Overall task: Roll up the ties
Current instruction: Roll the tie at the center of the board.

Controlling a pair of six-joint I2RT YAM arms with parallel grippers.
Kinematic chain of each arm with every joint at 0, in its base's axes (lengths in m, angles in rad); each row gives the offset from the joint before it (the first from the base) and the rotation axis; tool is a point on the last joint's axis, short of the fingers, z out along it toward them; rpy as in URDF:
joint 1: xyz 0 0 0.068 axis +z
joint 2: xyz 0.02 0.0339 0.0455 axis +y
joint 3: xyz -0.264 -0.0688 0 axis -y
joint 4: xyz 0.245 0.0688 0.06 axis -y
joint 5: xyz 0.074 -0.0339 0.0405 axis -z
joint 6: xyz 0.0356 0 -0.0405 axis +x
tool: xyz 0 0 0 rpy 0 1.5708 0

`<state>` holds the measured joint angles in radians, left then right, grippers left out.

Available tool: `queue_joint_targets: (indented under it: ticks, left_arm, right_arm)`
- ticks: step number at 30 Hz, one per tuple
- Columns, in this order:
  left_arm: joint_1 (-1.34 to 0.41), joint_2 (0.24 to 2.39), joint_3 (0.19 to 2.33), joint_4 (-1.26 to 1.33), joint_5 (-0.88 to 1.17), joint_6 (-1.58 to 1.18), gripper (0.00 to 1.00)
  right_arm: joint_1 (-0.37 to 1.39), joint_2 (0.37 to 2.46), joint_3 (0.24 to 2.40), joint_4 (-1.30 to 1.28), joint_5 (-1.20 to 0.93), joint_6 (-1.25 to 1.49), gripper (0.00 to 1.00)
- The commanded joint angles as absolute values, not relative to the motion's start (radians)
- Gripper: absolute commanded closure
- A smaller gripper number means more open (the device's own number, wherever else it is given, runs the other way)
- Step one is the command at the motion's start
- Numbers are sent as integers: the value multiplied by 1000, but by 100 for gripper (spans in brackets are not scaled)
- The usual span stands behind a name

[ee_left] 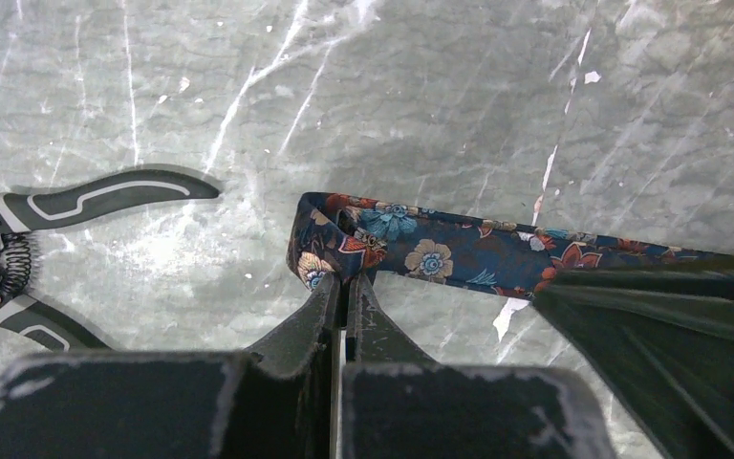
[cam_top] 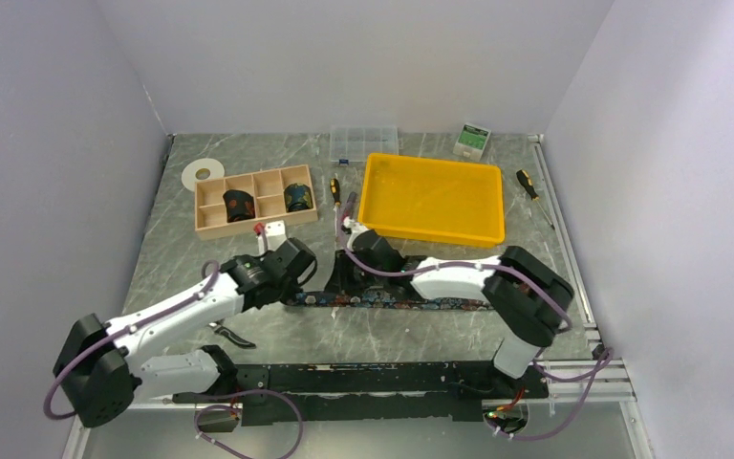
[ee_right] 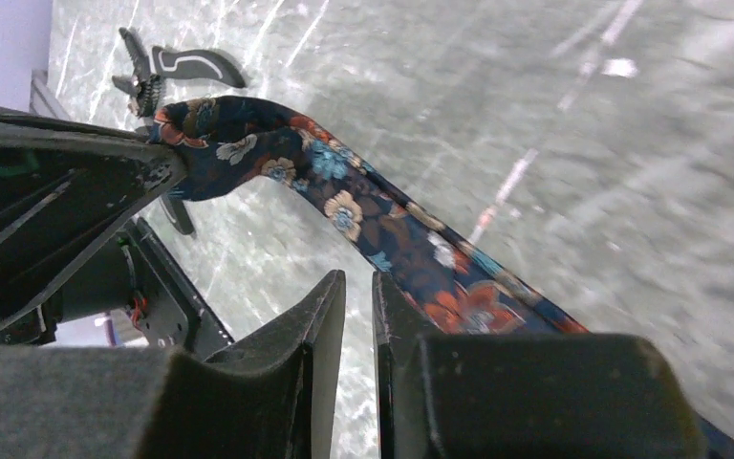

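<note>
Two coiled ties [cam_top: 239, 205] boxed, third barely begun
My left claw [ee_left: 346, 287] pinches the flat tie [ee_left: 459, 253] at its folded end; my right claw [ee_right: 358, 316], slightly parted, holds nothing; whole length unrolled

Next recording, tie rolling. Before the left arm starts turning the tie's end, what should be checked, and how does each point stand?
1. Left gripper shut on the tie at its folded end: ok.
2. Right gripper off the tie: ok, jaws slightly apart, gap empty, fabric alongside.
3. Tie lying straight on the table: ok.
4. Pliers apart from the tie: ok.
5. Free compartment in the wooden box beside the two rolled ties: ok.
</note>
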<state>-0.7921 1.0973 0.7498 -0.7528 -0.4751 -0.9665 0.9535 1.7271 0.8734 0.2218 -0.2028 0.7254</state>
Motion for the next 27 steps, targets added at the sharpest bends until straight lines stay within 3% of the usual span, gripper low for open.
queue_joint_targets:
  ticks: [1,9,27]
  left_arm:
    - [-847,1195,821,-778,-566,-992,97]
    - [-934,1390,906,-798,-617,-1014,97]
    - [-991,1554,940,-642,-541,-927,97]
  right_arm:
    - [931,1592,778,188,-94,696,79]
    - [904,1475,645,169,-42,696,79]
    - [888,1424,581,170,-34,718,80]
